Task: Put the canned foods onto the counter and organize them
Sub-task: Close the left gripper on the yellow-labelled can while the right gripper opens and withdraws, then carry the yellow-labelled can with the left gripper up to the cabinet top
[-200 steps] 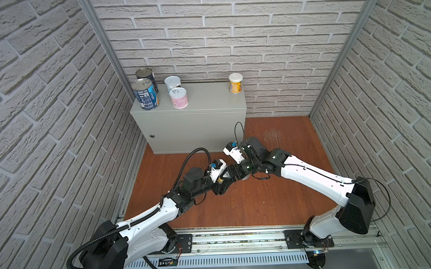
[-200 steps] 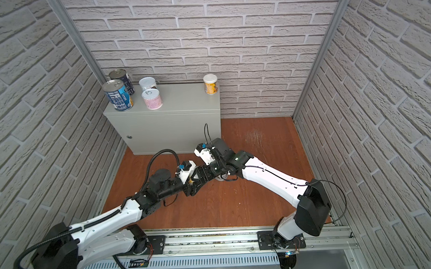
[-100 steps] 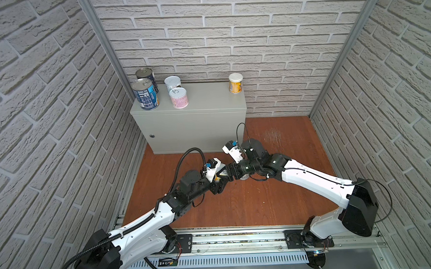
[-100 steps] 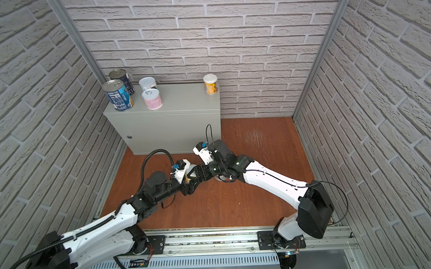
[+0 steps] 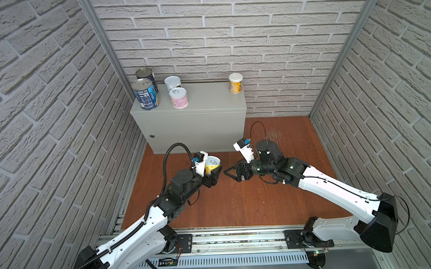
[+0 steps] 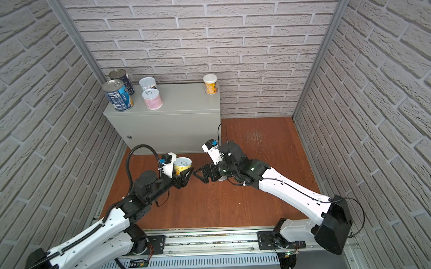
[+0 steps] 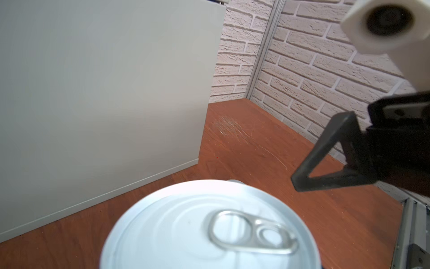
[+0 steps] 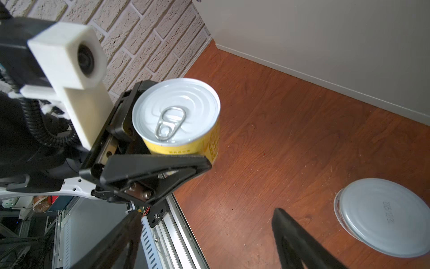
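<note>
Cans (image 5: pixel 178 98), five of them, stood on the counter (image 5: pixel 208 108) at upper centre of both top views, while lower down, above the floor (image 5: pixel 237 201), the left gripper (image 5: pixel 214 170) clasped a yellow can (image 5: pixel 212 163) upright and the right gripper (image 5: pixel 230 174) hung just beside it, apart. In the left wrist view the can's pull-tab lid (image 7: pixel 209 228) loomed close before the counter's front. In the right wrist view the left gripper pinched the yellow can's sides, the right gripper's fingers (image 8: pixel 297 242) stood spread around nothing, and another can (image 8: pixel 384 216) sat on the floor
</note>
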Action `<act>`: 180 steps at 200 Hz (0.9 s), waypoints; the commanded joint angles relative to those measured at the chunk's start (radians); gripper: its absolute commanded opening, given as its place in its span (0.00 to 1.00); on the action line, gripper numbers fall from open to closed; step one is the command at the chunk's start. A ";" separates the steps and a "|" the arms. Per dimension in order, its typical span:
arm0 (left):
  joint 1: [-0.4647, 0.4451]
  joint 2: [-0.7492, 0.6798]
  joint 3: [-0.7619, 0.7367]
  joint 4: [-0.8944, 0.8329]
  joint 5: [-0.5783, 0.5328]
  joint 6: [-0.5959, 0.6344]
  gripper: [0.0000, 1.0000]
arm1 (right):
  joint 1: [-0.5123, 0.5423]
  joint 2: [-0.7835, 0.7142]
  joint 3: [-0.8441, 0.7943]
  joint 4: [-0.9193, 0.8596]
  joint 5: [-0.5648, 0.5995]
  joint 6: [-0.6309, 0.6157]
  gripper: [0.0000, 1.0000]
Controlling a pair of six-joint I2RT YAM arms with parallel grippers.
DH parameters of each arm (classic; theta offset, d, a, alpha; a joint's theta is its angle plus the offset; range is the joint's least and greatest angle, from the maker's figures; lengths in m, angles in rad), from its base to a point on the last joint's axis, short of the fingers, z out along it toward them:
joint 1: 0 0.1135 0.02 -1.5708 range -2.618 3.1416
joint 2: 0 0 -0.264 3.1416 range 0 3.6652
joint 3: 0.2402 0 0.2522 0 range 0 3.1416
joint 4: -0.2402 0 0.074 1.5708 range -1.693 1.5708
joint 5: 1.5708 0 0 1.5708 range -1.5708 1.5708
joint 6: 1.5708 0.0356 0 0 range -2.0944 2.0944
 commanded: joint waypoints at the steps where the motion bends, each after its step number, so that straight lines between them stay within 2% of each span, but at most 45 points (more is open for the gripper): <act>1: 0.004 -0.010 0.058 0.091 -0.030 -0.002 0.60 | 0.002 -0.040 -0.039 0.030 0.008 -0.007 0.89; 98: 0.005 0.088 0.181 0.087 -0.045 0.033 0.60 | 0.002 -0.290 -0.272 0.146 0.089 0.008 0.91; 118: 0.007 0.131 0.237 0.086 -0.046 0.043 0.61 | 0.002 -0.347 -0.338 0.220 0.086 0.027 0.91; 152: 0.008 0.218 0.351 0.070 -0.054 0.062 0.60 | 0.003 -0.441 -0.462 0.326 0.150 0.059 0.91; 180: 0.012 0.298 0.437 0.088 -0.056 0.074 0.60 | 0.005 -0.516 -0.513 0.335 0.151 0.048 0.91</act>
